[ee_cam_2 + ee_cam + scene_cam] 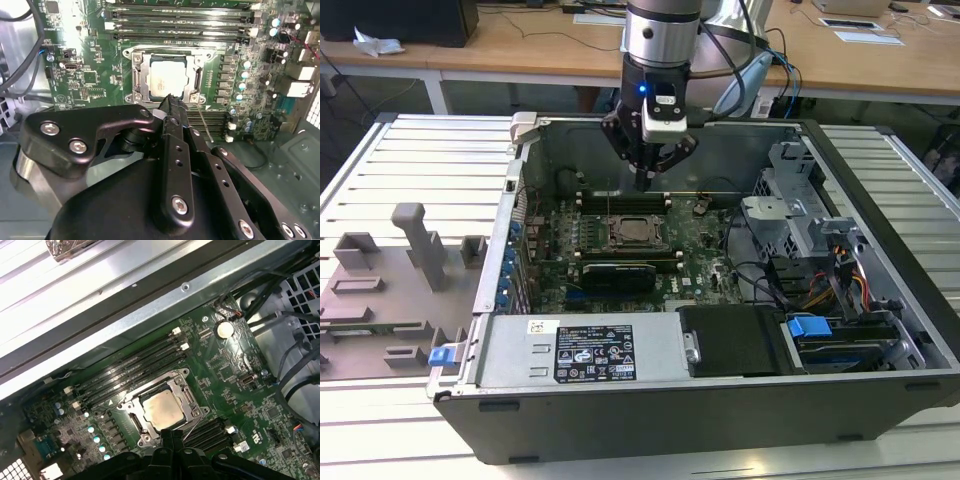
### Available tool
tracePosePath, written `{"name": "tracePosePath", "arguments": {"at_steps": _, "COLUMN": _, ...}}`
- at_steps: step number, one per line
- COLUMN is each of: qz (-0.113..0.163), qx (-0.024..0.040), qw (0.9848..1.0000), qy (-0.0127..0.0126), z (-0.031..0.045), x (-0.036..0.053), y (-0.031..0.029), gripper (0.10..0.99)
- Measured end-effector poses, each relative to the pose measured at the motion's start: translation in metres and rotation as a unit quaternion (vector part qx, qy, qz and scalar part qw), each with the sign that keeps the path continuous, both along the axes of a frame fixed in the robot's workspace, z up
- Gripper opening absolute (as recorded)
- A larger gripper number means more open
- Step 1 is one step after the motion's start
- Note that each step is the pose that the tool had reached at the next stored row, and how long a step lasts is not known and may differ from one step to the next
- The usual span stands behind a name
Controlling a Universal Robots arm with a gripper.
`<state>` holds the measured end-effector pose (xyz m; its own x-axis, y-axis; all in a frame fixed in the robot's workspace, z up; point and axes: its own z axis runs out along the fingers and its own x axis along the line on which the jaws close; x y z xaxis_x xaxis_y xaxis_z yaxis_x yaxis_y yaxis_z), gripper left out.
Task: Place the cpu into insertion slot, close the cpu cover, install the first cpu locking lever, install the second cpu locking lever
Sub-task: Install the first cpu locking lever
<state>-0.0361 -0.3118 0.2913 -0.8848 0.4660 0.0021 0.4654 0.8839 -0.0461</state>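
Note:
The cpu (632,232) lies flat in the insertion slot (129,55) on the green motherboard (705,255), its pale metal top (167,80) facing up. The silver cpu cover (192,82) lies down around it as a frame. The cpu (162,410) and its cover (182,392) also appear in the first wrist view. A thin wire lever (202,120) runs along one side of the socket. My gripper (645,182) hangs above the socket's far edge, apart from it. Its fingertips (170,100) are pressed together with nothing between them.
Memory slots (180,22) lie on both sides of the socket. A long black card (617,275) sits in front of it. The case walls, a power supply (590,350), a drive cage (800,220) and cables hem the board in. Grey fixtures (420,245) stand on the table at the exterior view's left.

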Motion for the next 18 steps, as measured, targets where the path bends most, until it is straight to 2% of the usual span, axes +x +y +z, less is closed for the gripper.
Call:
{"name": "tracePosePath", "arguments": {"at_steps": 4, "qz": 0.028, "qx": 0.0000, "qw": 0.9996, "qy": 0.0000, "z": 0.0000, "x": 0.0000, "y": 0.0000, "gripper": 0.106}}
{"name": "tracePosePath", "arguments": {"at_steps": 7, "qz": 0.067, "qx": 0.0000, "qw": 0.9977, "qy": 0.0000, "z": 0.0000, "x": 0.0000, "y": 0.0000, "gripper": 0.106}}
{"name": "tracePosePath", "arguments": {"at_steps": 10, "qz": 0.080, "qx": 0.0000, "qw": 0.9968, "qy": 0.0000, "z": 0.0000, "x": 0.0000, "y": 0.0000, "gripper": 0.106}}
{"name": "tracePosePath", "arguments": {"at_steps": 14, "qz": 0.102, "qx": 0.0000, "qw": 0.9948, "qy": 0.0000, "z": 0.0000, "x": 0.0000, "y": 0.0000, "gripper": 0.106}}
{"name": "tracePosePath", "arguments": {"at_steps": 18, "qz": 0.128, "qx": 0.0000, "qw": 0.9918, "qy": 0.0000, "z": 0.0000, "x": 0.0000, "y": 0.0000, "gripper": 0.106}}
